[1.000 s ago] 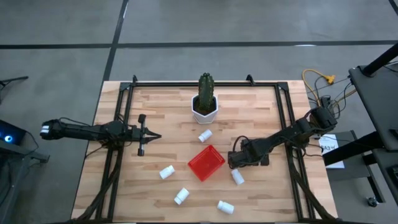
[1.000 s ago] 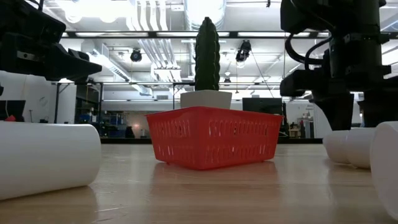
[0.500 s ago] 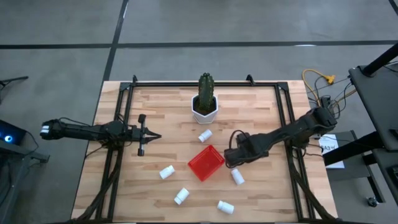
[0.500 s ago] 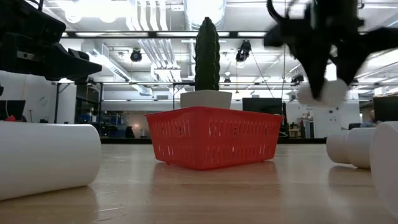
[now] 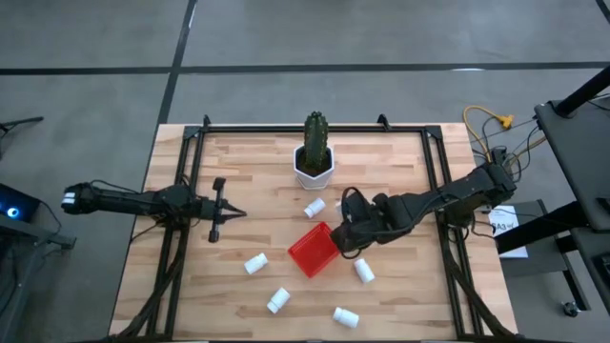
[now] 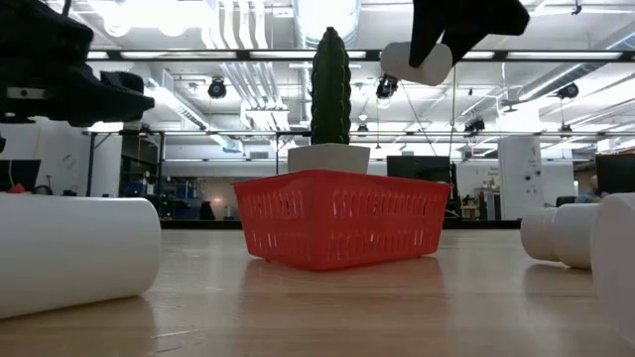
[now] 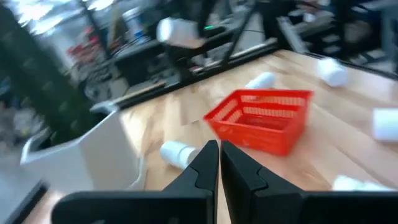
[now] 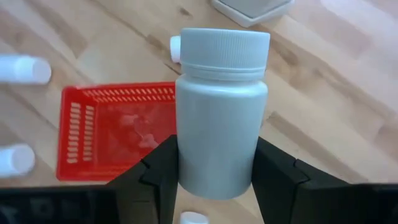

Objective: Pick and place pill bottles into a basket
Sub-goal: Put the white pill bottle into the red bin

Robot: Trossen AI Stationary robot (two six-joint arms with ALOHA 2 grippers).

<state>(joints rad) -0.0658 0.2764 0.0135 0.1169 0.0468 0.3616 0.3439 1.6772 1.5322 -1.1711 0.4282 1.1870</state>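
Near the table's left edge the left gripper [image 5: 221, 210] is parked over bare wood, its fingers [image 7: 205, 163] brought together on nothing, so no part in the present step is judged to be taken by it.

Along the near half of the table four pill bottles are seen lying loose: one [image 5: 255, 263] left of the basket, one [image 5: 278, 300] closer to the near edge, one [image 5: 345, 316] nearest that edge, and one [image 5: 364, 271] just right of the basket. A fifth bottle [image 5: 315, 206] lies between the white cactus pot [image 5: 313, 170] and the basket.

The red basket [image 5: 315, 252] stands near the table's middle, and in the right wrist view its floor [image 8: 118, 134] is seen bare; nothing has yet been delivered.

The right gripper [image 5: 349, 229] is held above the basket's right side, its fingers clamped on the sixth bottle [image 8: 221, 112], which is carried on its side and well clear of the table in the low view [image 6: 417, 61].

The task is judged barely begun: the first bottle is lifted and awaits release, and five remain to be collected.
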